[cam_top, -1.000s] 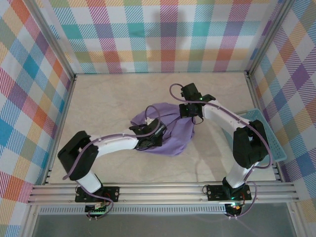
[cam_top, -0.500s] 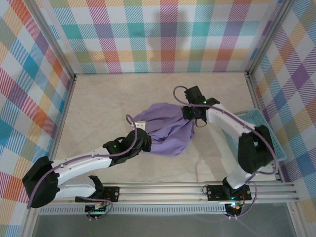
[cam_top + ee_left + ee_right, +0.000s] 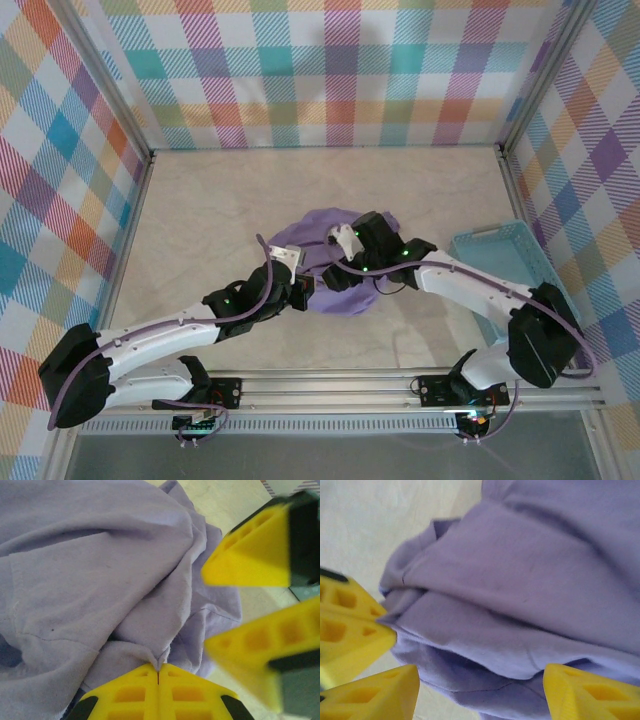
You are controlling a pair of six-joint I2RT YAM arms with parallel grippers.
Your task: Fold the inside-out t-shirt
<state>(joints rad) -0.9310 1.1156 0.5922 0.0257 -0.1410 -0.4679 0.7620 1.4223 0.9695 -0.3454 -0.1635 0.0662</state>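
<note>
Plaid walls [image 3: 330, 70] enclose a pale desk [image 3: 200, 200]. The inside-out t-shirt [image 3: 305, 232] lies bunched near the desk's middle, with a light blue basket [image 3: 510, 260] at the right edge. The left end effector [image 3: 158, 672] is clamped tight on a shirt fold; the right end effector [image 3: 480, 695] has its jaws spread over the cloth, gripping nothing

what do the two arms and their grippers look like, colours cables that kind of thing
The left arm and right arm have white links, bulky black joints, a purple cable looping alongside each and a small green light near each wrist. The left gripper and right gripper have bright yellow wedge-shaped fingers with recessed pockets.
</note>
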